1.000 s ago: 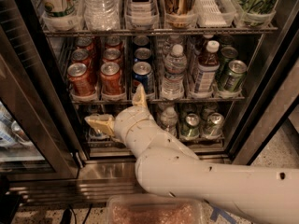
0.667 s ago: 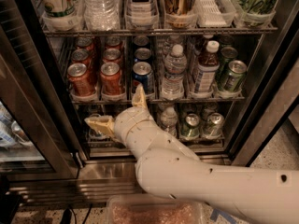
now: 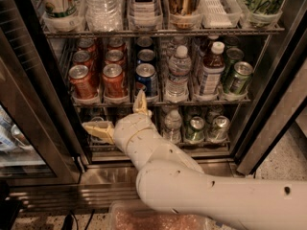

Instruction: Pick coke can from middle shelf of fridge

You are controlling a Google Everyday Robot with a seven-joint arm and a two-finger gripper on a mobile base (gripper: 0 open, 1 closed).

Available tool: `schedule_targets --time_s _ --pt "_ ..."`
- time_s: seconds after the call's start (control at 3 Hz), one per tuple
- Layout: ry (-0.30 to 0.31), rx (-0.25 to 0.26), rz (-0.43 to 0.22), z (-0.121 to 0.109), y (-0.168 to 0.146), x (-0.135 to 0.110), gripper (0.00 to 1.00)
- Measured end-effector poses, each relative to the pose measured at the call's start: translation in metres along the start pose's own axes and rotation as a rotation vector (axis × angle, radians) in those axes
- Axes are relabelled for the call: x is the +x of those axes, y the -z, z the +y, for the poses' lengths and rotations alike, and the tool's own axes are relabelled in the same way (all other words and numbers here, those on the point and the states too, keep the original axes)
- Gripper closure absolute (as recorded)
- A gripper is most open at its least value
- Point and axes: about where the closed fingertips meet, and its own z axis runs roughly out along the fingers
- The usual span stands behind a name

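The fridge (image 3: 271,104) stands open in front of me. Its middle shelf (image 3: 192,102) is a wire rack with clear lane trays. Red coke cans fill the two left lanes; the front ones are at the shelf's left (image 3: 83,80) and beside it (image 3: 113,79). My gripper (image 3: 120,116) is open and empty, just below the shelf's front edge, under the red cans and the blue can. One finger (image 3: 140,102) points up against the shelf edge, the other (image 3: 98,130) points left. My white arm covers the lower left of the fridge.
A blue Pepsi can (image 3: 146,78), water bottles (image 3: 178,74), a dark bottle (image 3: 211,71) and green cans (image 3: 238,78) share the middle shelf. Tall bottles stand on the rack above (image 3: 144,4). Cans (image 3: 195,129) and a bottle (image 3: 171,124) stand on the lower shelf. The door frame (image 3: 38,104) is at the left.
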Motion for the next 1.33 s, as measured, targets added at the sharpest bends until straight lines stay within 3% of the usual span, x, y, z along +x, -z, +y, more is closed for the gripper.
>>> schedule_targets --time_s 0.67,1.33 --pt "0.022 0.042 -0.081 0.005 -0.015 -0.003 0.18" --pt "0.061 0.099 -0.135 -0.004 -0.03 -0.006 0.19"
